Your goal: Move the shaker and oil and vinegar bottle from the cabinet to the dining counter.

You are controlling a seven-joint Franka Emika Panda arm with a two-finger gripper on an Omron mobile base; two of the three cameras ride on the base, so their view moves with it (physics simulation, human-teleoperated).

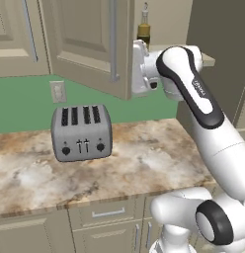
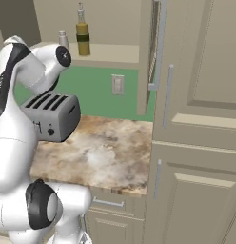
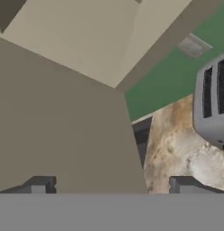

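oil and vinegar bottle (image 2: 82, 34) upright on the cabinet shelf (image 2: 110, 52), slim olive-yellow body, dark band round the middle, narrow neck, pale stopper. From the left base view its top (image 1: 143, 27) pokes up behind the arm's wrist. shaker (image 2: 63, 39) just to its left on the same shelf, small silver-grey cylinder with rounded cap, roughly half the bottle's height, near it but apart, partly hidden by the arm's elbow.

cabinet (image 1: 80, 39): beige upper wall unit, panelled door swung open, long silver bar handle (image 1: 113, 44). Plain flat beige shelf inside.

Below: green backsplash (image 2: 96, 90) with a pale wall outlet (image 2: 118, 85). Worktop (image 1: 144, 158) is brown-beige marbled stone, matte. Silver four-slot toaster (image 1: 81, 132) sits on it, boxy with rounded corners, two knobs and two levers on the front. Drawer-fronted lower cabinets (image 1: 107, 227) underneath, beige, short silver pulls. Tall beige panelled unit (image 2: 196, 119) on the right in the right base view.

gripper (image 3: 114, 186): fingers spread wide, dark tips at far left and far right of the hand view, holding nothing, touching nothing. Between them a flat beige panel (image 3: 64, 135) up close; worktop and toaster edge off to the right.
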